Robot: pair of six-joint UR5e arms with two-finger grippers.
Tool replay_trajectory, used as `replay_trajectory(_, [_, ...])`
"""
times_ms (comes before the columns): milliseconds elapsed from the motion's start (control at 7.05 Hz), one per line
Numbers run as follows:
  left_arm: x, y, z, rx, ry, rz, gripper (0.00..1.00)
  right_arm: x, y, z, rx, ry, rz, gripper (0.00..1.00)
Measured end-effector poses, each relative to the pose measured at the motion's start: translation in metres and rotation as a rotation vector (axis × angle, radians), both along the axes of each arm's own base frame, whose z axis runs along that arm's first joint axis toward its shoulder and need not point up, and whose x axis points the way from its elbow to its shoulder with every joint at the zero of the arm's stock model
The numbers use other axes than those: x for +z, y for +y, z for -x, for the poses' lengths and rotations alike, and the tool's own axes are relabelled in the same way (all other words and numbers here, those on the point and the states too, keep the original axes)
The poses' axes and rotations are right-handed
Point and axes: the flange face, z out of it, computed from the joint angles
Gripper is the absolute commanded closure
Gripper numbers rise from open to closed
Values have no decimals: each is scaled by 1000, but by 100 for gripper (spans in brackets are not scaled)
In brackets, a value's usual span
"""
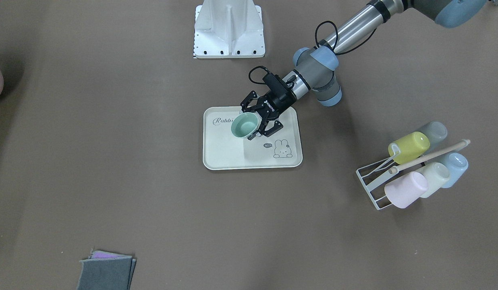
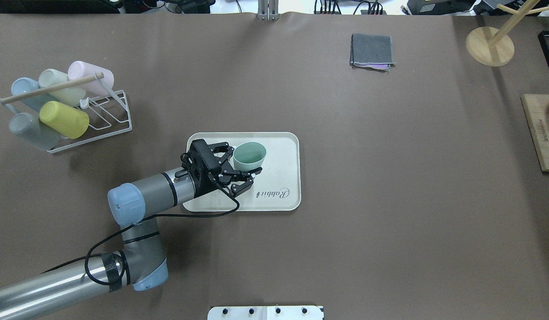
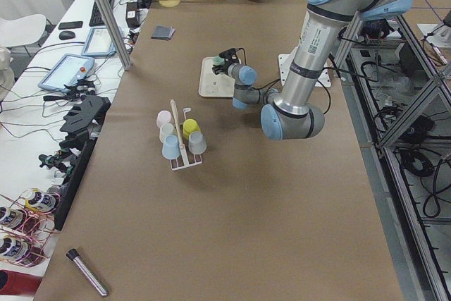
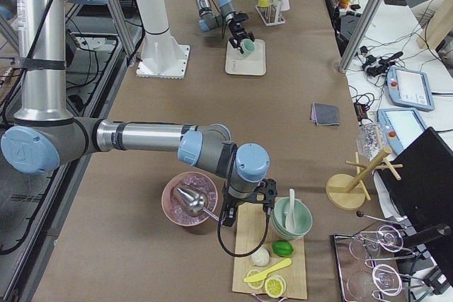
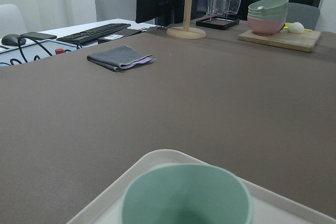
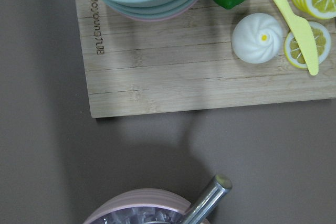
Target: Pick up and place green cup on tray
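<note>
Left gripper [image 2: 241, 162] first: jaws spread wide, 1 of its fingers [image 2: 244, 174] on either side of the green cup [image 1: 244, 125]. The fingers sit right against the cup's wall. Whether they are squeezing it or just bracketing it, I can't tell from here.

The cup is upright, mouth up, over the cream tray [image 1: 216, 157], and it covers the tail end of the "Rabbit" lettering [image 1: 221, 120]. The bunny drawing is on the tray's other side. The wrist view looks across the cup's rim to the tray's edge just beyond it. I can't tell whether the cup's base is on the tray or just off it.

Working outward, the left arm [image 2: 145, 195] comes in low and slanted across the tray's near corner, with a black cable looping beside the wrist.

On the robot's left, well apart from the tray, a white wire rack [image 1: 372, 183] carries 5 cups standing upside down, among them a yellow cup [image 1: 410, 147] and a pink cup [image 1: 405, 189]. A folded grey cloth [image 2: 372, 50] lies on the brown table [image 2: 390, 222], on the far side from the robot.

At the table's right end, the right gripper [image 4: 249, 203] hangs between a pink bowl [image 4: 185, 201] with a metal utensil [image 4: 195, 201] in it and a wooden board [image 6: 199, 72]. Its jaws stand wide open.
</note>
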Motion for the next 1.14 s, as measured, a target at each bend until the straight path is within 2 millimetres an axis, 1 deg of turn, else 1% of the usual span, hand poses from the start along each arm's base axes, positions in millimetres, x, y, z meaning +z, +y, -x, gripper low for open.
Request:
replay_trajectory(142, [-2, 0, 1, -1, 5, -2, 2, 0, 0, 0, 0, 0, 1, 0])
replay_trajectory(568, [0, 1, 6, -2, 16, -6, 2, 1, 1, 0, 2, 0, 4, 0])
replay_trajectory(709, [-3, 1, 7, -2, 22, -9, 2, 1, 1, 0, 2, 0, 4, 0])
replay_trajectory(851, [-11, 2, 11, -2, 40, -15, 2, 0, 1, 0, 3, 0, 3, 0])
replay_trajectory(993, [-28, 4, 19, -3, 72, -24, 2, 0, 1, 0, 4, -1, 3, 0])
replay_trajectory(1135, [-44, 1, 28, -12, 90, -30, 2, -1, 1, 0, 4, -2, 2, 0])
